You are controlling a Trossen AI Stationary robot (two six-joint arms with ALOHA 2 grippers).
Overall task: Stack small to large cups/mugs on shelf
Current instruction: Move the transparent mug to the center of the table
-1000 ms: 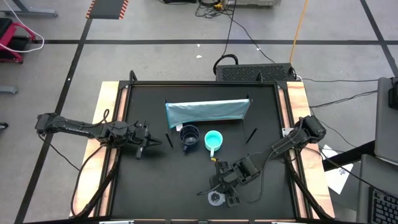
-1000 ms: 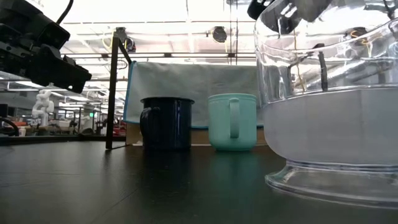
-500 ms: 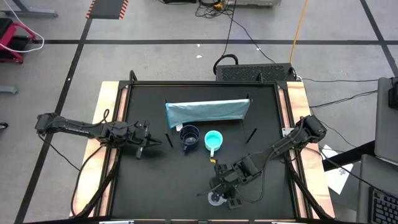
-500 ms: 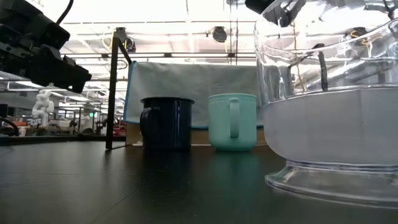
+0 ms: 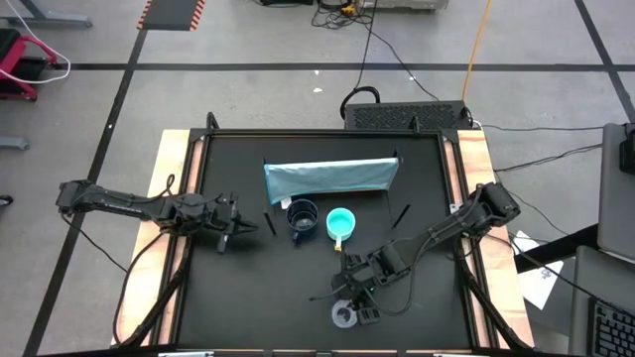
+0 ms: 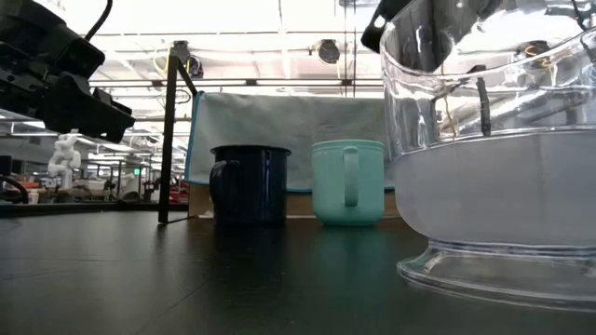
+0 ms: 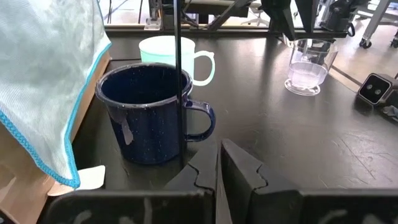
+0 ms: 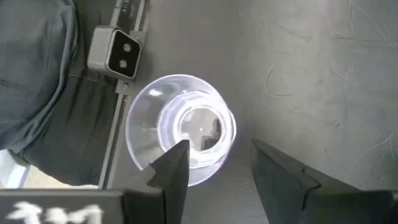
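From above I see my right hand (image 5: pixel 363 297) hanging over the near part of the black desk (image 5: pixel 248 288), directly above the clear mug (image 5: pixel 344 315), which stands upright on its own close to the desk's front edge. Through the right wrist camera I look straight down into that clear mug (image 8: pixel 181 129); my two dark fingers (image 8: pixel 173 168) are spread apart with a plain gap between them, clear of the rim, so the right hand is open and grips nothing. My left hand (image 5: pixel 230 234) waits over the left side of the desk, its fingers (image 7: pixel 239 169) pressed together and empty, pointing toward the navy mug (image 7: pixel 149 112). That navy mug (image 5: pixel 302 218) and the turquoise mug (image 5: pixel 340 224) stand side by side, just apart, right in front of the shelf (image 5: pixel 330 178), a pale blue-grey piece lying along the far middle of the desk. From the level camera the clear mug (image 6: pixel 494 158) fills the near right, with the navy mug (image 6: pixel 249 184) and turquoise mug (image 6: pixel 347 181) upright before the shelf (image 6: pixel 279 121) behind them. No mug sits inside another.
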